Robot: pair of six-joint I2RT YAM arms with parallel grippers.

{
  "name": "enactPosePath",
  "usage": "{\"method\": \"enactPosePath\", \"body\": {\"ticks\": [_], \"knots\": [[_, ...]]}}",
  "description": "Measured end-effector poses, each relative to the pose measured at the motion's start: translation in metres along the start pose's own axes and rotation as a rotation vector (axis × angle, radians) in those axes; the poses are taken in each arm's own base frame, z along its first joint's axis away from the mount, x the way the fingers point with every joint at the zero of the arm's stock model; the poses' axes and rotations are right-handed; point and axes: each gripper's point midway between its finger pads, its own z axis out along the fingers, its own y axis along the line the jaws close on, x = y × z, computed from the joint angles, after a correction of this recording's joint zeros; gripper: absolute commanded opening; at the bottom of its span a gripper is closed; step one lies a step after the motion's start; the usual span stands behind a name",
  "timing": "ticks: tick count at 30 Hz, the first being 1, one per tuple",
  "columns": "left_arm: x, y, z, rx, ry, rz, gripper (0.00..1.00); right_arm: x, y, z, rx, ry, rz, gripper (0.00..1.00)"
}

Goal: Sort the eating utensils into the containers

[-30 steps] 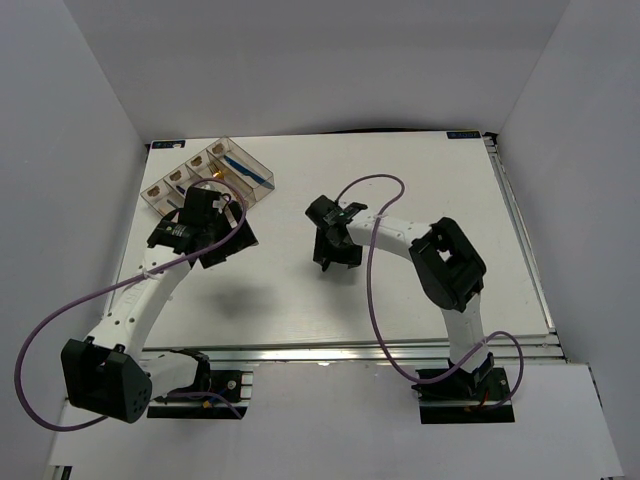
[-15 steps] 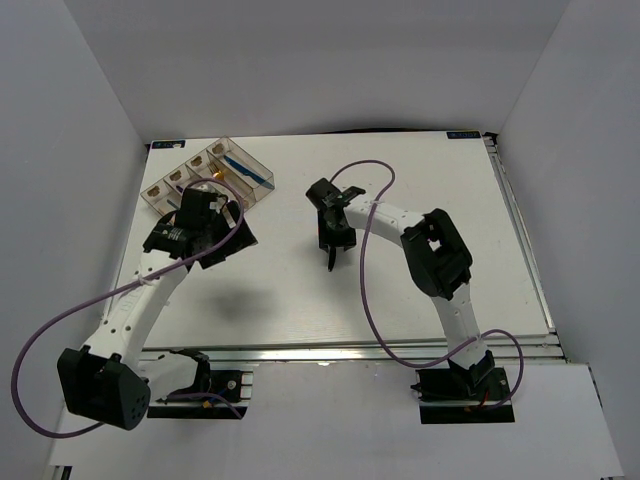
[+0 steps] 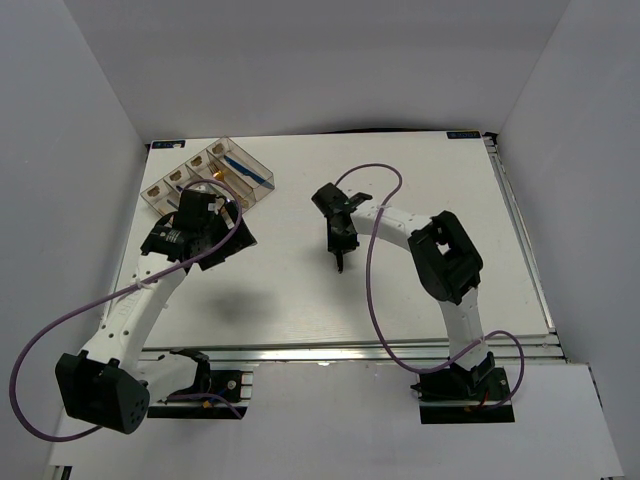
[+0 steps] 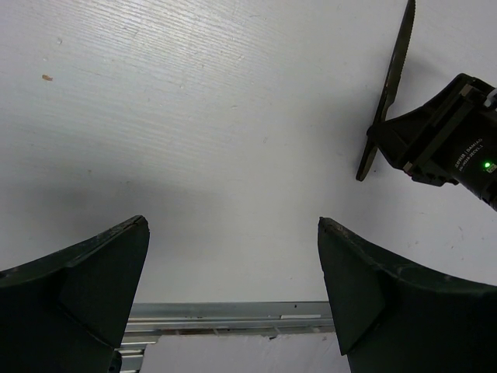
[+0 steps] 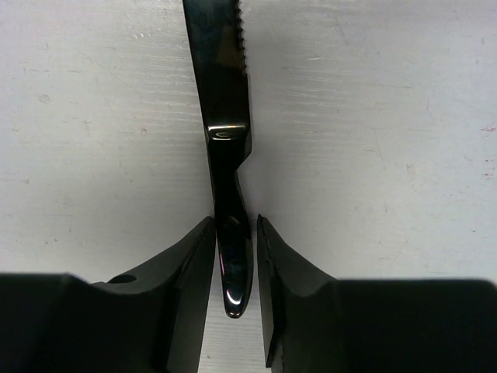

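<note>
My right gripper [image 3: 340,240] is closing on the handle of a black serrated knife [image 5: 221,93], whose blade points away from the fingers over the white table's middle. The knife also shows in the left wrist view [image 4: 390,89], at the right gripper [image 4: 446,140]. My left gripper [image 4: 233,225] is open and empty, over the table just in front of the clear organiser tray [image 3: 262,182] at the back left. The tray holds a blue knife [image 3: 240,166] and a gold fork [image 3: 221,173]; tan labels sit at its left end. Other utensils are partly in view in the tray.
White walls enclose the table on the left, back and right. A metal rail [image 3: 350,350] runs along the near edge. The purple cables [image 3: 372,290] loop over the table beside each arm.
My right gripper has turned and shifted slightly towards the back over the black knife, whose handle points towards the near edge. The left arm has barely moved.
</note>
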Motion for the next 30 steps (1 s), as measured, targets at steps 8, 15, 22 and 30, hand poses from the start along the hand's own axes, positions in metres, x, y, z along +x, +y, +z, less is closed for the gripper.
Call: {"method": "enactPosePath", "body": {"ticks": [8,15,22,30], "knots": [[0.0,0.0,0.0,0.0,0.0,0.0,0.98,0.003,-0.002,0.0,-0.003,0.0,-0.021,0.35],[0.0,0.0,0.0,-0.001,0.001,0.0,0.98,0.005,-0.002,0.0,-0.006,0.002,-0.058,0.36],[0.001,0.0,0.0,-0.002,0.002,0.0,0.98,0.008,-0.002,-0.001,-0.017,-0.002,-0.073,0.32],[0.001,0.001,-0.001,-0.003,0.004,0.0,0.98,0.011,-0.001,0.0,-0.002,-0.012,-0.082,0.09]]}}
